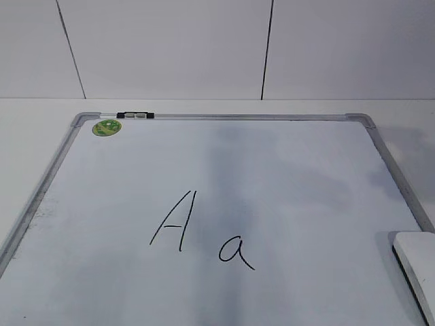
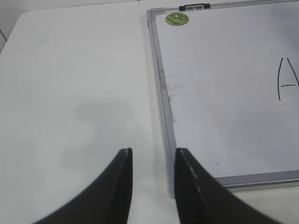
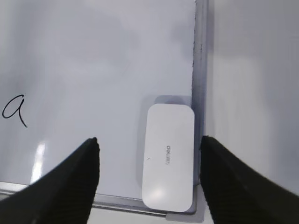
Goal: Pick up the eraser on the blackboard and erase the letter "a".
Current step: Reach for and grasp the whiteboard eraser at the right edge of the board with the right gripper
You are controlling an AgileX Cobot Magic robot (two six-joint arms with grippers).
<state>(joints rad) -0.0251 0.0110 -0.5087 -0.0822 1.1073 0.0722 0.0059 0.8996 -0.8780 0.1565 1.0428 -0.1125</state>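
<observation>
Right jaws gape above the eraser (image 3: 168,156); left jaws part-open, holding nothing.

Exterior: slanted down over blackboard (image 1: 285,170). Wrist views: closer, opposite near corners; share board.

White eraser (image 3: 168,156) with grey lettering is laid flat on the blackboard (image 1: 306,176), in its near right corner against the grey frame. Small black letter "a" (image 1: 236,252) is seen intact mid-board, well apart from the eraser.
</observation>
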